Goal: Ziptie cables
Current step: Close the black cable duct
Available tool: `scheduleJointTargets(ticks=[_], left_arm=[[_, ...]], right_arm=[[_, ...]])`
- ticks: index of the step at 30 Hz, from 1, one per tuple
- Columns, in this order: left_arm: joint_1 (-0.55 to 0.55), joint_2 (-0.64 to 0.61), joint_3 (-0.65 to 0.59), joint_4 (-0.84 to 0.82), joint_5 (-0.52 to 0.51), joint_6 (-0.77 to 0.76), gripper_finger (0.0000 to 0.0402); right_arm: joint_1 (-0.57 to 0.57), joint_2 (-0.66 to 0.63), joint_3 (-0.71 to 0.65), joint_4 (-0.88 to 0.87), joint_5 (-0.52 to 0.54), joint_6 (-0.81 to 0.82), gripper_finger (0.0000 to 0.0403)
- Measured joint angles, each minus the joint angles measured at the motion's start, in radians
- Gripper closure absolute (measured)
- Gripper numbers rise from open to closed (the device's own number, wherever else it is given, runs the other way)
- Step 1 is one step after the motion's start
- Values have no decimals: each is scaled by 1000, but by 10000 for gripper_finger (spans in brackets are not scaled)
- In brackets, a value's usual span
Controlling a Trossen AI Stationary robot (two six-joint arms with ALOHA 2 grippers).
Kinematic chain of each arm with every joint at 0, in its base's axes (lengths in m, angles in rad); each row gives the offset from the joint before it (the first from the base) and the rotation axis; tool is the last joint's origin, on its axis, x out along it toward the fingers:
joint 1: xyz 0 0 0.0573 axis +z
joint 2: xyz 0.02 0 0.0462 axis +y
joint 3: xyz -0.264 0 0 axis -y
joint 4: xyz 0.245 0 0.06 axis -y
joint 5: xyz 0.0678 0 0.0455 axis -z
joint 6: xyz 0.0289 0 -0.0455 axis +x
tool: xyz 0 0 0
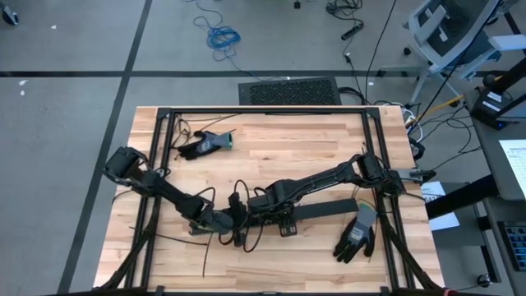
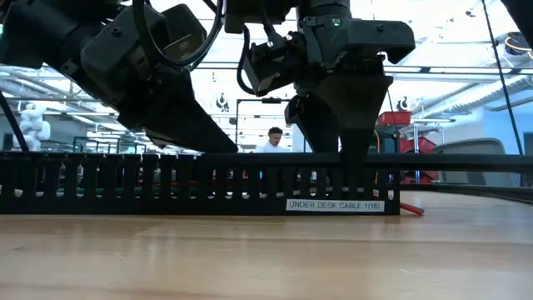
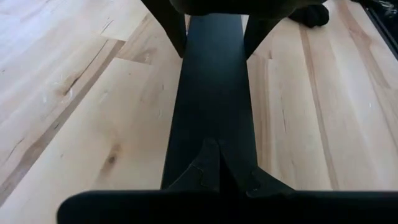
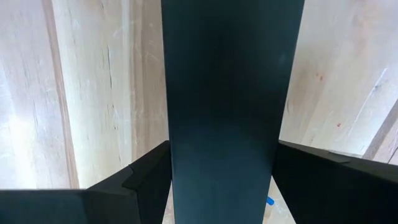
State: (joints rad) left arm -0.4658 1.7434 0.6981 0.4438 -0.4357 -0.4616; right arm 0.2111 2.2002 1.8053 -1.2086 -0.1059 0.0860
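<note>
Preparatory step, judging by the layout: right tool (image 4: 222, 158) part open around the black cable duct (image 2: 200, 179) at near-middle of the table (image 1: 312, 148); left tool (image 3: 214, 149) shut above its left stretch. Of the cables (image 4: 268, 201), only a blue sliver beside the duct and a red tip at its right end. Next: expose bundle, fetch tie.
</note>
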Motion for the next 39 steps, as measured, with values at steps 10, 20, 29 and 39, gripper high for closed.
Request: scheduleJointTargets(ticks=[10,20,29,39], left_arm=[[1,-3,1,-25,20,26,402],[0,-3,0,-29,17,23,402],[0,-2,0,-30,15,24,402],[0,-18,-1,-38,-4,79,402]], right_arm=[[0,0,0,-2,0,3,174],[6,5,-1,3,10,-21,101],[4,-28,0,-60,-32,-35,78],[-37,-200,2,-82,65,-39,80]])
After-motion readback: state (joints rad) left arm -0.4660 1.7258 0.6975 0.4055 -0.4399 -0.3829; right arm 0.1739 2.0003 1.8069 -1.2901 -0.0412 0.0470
